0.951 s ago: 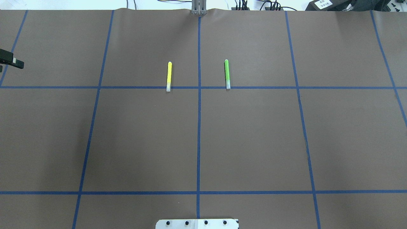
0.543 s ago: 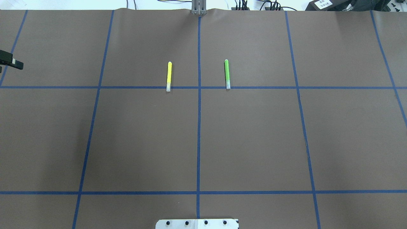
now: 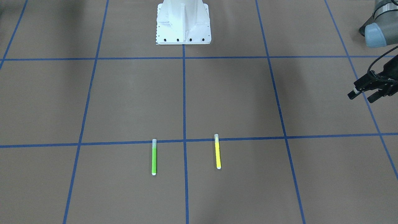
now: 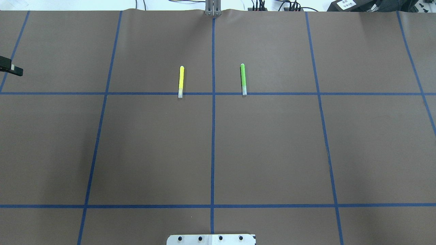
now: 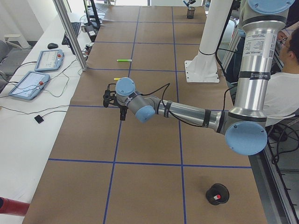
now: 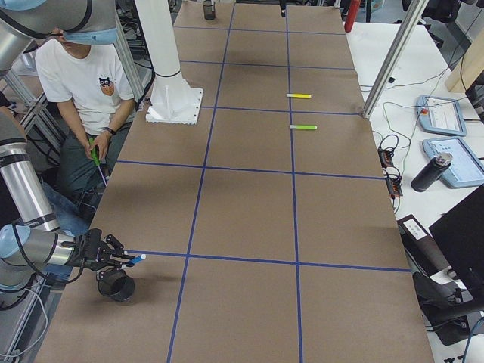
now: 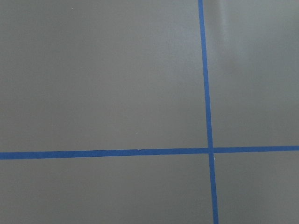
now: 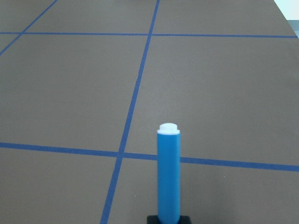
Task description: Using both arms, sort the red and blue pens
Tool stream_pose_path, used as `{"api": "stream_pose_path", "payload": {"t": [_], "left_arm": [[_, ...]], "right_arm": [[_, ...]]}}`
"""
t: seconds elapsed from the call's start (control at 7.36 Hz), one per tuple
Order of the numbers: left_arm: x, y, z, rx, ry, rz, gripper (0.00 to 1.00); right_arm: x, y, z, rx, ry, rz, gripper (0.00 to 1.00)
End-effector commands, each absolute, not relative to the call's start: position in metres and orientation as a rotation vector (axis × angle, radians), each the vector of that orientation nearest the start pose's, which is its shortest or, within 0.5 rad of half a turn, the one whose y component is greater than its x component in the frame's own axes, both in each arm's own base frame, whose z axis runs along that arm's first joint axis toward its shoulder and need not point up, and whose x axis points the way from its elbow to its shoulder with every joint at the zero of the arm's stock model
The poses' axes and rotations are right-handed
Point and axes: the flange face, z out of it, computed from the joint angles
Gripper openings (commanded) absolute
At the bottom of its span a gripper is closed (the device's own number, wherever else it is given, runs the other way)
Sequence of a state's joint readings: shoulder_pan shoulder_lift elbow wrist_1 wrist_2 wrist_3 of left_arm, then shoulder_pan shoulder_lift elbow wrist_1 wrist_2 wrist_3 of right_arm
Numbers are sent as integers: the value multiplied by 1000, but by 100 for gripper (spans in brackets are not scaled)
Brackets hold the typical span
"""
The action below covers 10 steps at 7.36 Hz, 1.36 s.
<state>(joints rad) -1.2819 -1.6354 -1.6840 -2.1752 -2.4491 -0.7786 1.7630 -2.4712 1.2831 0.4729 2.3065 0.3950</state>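
left hand (image 3: pixel 361 96) seemingly apart | right hand (image 6: pixel 119 258) clamped on blue pen (image 8: pixel 168 177)

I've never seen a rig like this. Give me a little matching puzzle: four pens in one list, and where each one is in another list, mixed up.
Things:
1 green marker
2 yellow marker
3 blue pen
4 red pen

Places:
A in the black cup
B clamped in the right gripper
C on the table, robot's left of the centre tape line
D on the table, robot's right of that line

Pairs: 1-D, 2-C, 3-B, 4-A
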Motion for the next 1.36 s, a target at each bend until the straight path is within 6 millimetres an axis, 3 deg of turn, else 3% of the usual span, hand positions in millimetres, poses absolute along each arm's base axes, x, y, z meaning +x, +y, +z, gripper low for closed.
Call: {"api": "stream_pose_path", "payload": {"t": [0.0,1.09,1.22], "left_arm": [[97,-522,491,210,1076,-102,99],[98,-522,489,209,1078,-105,99],[98,-522,489,209,1078,-105,99]], "right_arm": [[53,83,764,735,-746,222,0],[53,94,778,688,-671,262,0],[52,92,779,686,-675,272,39]]}}
